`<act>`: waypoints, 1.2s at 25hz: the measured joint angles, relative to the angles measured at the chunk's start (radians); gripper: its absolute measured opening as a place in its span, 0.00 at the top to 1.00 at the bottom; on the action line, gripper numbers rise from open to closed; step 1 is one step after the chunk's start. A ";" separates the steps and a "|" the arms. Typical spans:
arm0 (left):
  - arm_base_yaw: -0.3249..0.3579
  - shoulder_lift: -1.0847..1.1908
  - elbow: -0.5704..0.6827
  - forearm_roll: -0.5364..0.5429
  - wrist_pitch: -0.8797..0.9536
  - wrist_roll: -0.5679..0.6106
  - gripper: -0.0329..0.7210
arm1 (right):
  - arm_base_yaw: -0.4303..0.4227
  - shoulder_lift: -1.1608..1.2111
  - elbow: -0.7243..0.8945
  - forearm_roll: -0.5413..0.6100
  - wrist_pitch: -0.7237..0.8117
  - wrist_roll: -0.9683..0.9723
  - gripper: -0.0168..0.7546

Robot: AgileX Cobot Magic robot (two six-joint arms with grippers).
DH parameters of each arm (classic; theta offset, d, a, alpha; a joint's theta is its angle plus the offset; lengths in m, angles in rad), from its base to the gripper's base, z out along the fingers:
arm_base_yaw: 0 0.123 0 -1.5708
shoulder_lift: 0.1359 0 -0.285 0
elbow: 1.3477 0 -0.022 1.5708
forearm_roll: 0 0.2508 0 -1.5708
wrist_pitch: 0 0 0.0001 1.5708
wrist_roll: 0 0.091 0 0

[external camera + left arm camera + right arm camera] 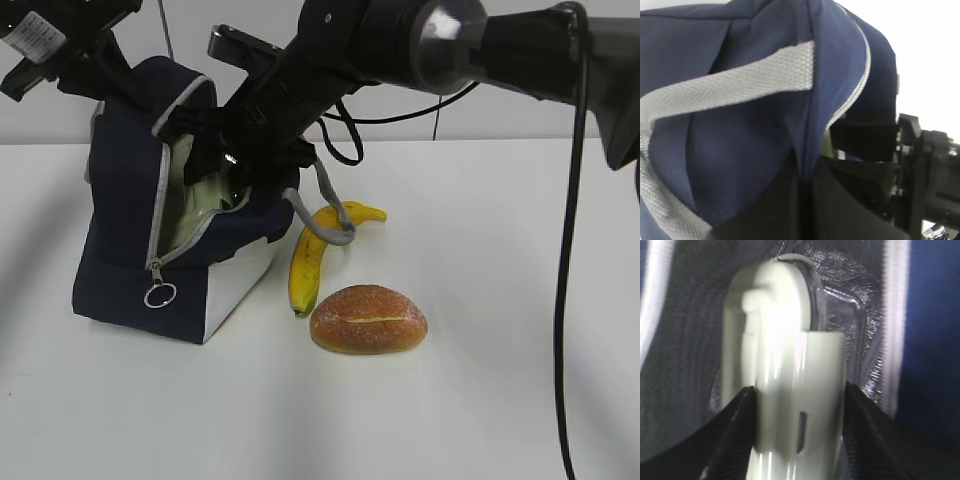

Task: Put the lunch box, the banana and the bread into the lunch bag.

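Note:
The navy lunch bag (pixel 130 220) stands at the left of the table with its zipper open. My left gripper (pixel 100 75) is shut on the bag's top fabric (pixel 807 175), next to a grey strap (pixel 730 85). My right gripper (pixel 225 165) reaches into the opening. It is shut on the pale green lunch box (pixel 785 365), which stands on edge between its fingers (pixel 735 435) against the silver lining (pixel 840 270). A bit of the box (pixel 200 205) shows in the opening. The banana (pixel 312 260) and the bread (pixel 368 318) lie on the table right of the bag.
A grey strap handle (pixel 325 215) hangs from the bag over the banana's upper end. The zipper's ring pull (pixel 159 295) dangles at the bag's front. My right arm's black cable (pixel 570 250) hangs down at the right. The white table (pixel 480 400) runs to the front and right.

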 joint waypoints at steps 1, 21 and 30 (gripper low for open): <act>0.000 0.000 0.000 0.000 0.000 0.000 0.96 | 0.005 0.008 -0.002 0.015 -0.011 0.000 0.49; 0.000 0.000 0.000 0.011 0.000 0.000 0.96 | 0.012 0.061 -0.173 0.030 0.079 0.000 0.23; 0.000 0.000 0.000 0.011 0.000 0.000 0.96 | 0.013 0.061 -0.432 -0.346 0.423 0.033 0.23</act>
